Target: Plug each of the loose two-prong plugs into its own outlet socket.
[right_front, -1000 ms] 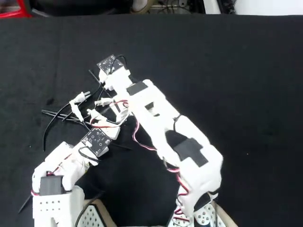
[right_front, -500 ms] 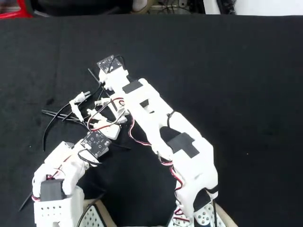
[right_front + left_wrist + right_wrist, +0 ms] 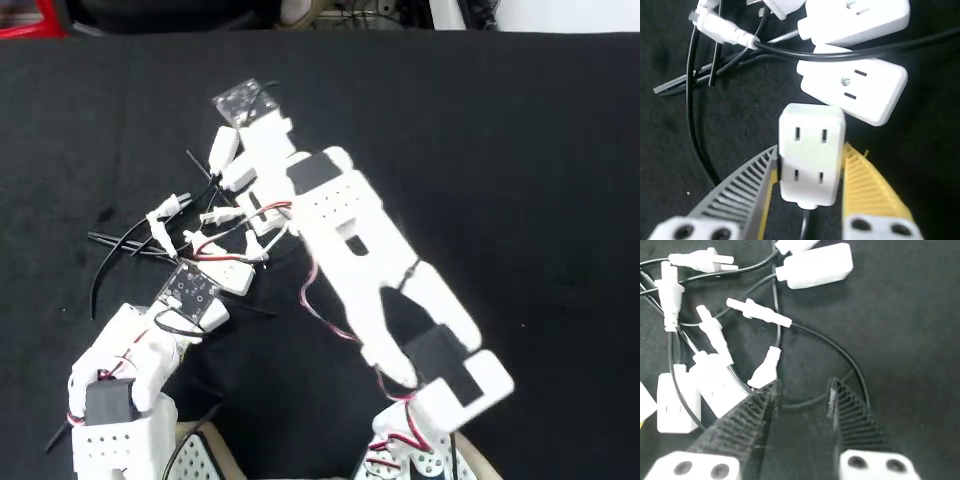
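Observation:
My left gripper (image 3: 811, 150) is opening around a white outlet socket (image 3: 812, 155), its grey and yellow fingers at its two sides. Two more white sockets (image 3: 852, 90) (image 3: 855, 20) lie just beyond it, with a black cord between them. In the high view this gripper (image 3: 232, 274) sits left of centre at the cable pile. My right gripper (image 3: 804, 385) hangs open over the black mat, a small loose plug (image 3: 765, 371) beside one fingertip. Other loose two-prong plugs (image 3: 760, 312) (image 3: 702, 260) lie farther off on thin black cords. From above, the right gripper (image 3: 226, 166) is beside the plugs (image 3: 168, 208).
A black mat (image 3: 500, 150) covers the table. Tangled black cords (image 3: 120, 245) spread to the left of the pile. The right arm (image 3: 350, 230) stretches diagonally across the middle. Open mat lies to the right and far side.
The right arm's gripper has risen off the plugs. The left arm has shifted slightly with the socket.

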`<act>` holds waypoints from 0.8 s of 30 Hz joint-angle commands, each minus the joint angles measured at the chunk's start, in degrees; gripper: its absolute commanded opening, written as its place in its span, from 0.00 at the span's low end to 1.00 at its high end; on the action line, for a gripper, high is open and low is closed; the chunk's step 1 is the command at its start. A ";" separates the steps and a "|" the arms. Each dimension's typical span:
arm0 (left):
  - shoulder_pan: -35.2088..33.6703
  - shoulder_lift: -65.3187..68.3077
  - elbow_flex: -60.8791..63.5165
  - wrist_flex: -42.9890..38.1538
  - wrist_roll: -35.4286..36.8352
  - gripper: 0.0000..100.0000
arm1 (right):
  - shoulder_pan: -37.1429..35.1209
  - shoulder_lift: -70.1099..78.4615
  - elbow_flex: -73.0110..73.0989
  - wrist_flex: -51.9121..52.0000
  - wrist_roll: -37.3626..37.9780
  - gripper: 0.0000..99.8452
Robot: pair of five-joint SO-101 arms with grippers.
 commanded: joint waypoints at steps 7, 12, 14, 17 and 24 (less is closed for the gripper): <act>-0.75 -0.35 -5.58 2.55 1.32 0.32 | -1.23 -1.01 9.01 -7.65 2.46 0.16; -1.45 -0.26 -13.05 4.75 1.41 0.31 | -4.48 3.03 9.27 -12.40 2.46 0.16; -3.65 -0.18 -14.64 4.57 1.49 0.31 | -6.68 4.44 9.54 -14.07 2.02 0.16; -8.48 -0.26 -16.48 5.01 1.49 0.31 | -7.65 7.69 9.01 -14.95 0.97 0.16; -16.92 -0.35 -17.80 4.57 5.98 0.31 | -8.00 15.69 4.35 -13.45 -0.88 0.16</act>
